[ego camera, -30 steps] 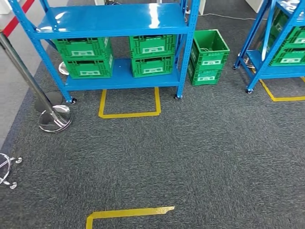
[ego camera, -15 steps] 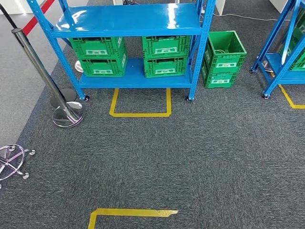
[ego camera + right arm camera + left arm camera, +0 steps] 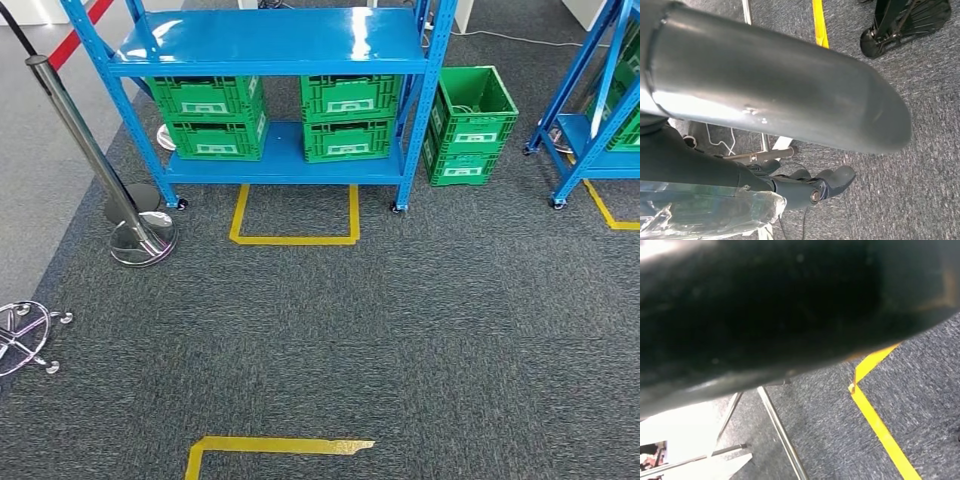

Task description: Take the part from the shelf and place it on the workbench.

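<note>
approach step, by the look of it: facing blue shelf (image 3: 264, 45) from well back across grey carpet, nothing reached for yet. no part made out as such; prob. inside one of the green crates (image 3: 207, 100) stacked in pairs on the lower level, contents hidden from this angle. another green crate (image 3: 469, 110) on the floor just beside shelf's right post, w/ what may be thin wire inside, too small to tell. yellow tape box (image 3: 294, 238) marked on floor right in front of shelf, likely the standing spot; a second tape corner (image 3: 275, 445) much nearer. right hand (image 3: 791, 192) hanging low over carpet, dark fingers (image 3: 836, 177) stretched out and a bit curled; crinkled clear film (image 3: 708, 215) right against it, could be a bagged item or just wrap, so can't tell if holding anything. left hand (image 3: 783, 305) just a dark blur close to lens, grip can't be told. next move, as a judgement: walk fwd to the tape box, square up to shelf, then raise an arm twd a crate. watch chrome stanchion base (image 3: 140, 240) on the left and chair base (image 3: 23, 340) nearer in; keep clear of both. workbench drop-off comes after that.
</note>
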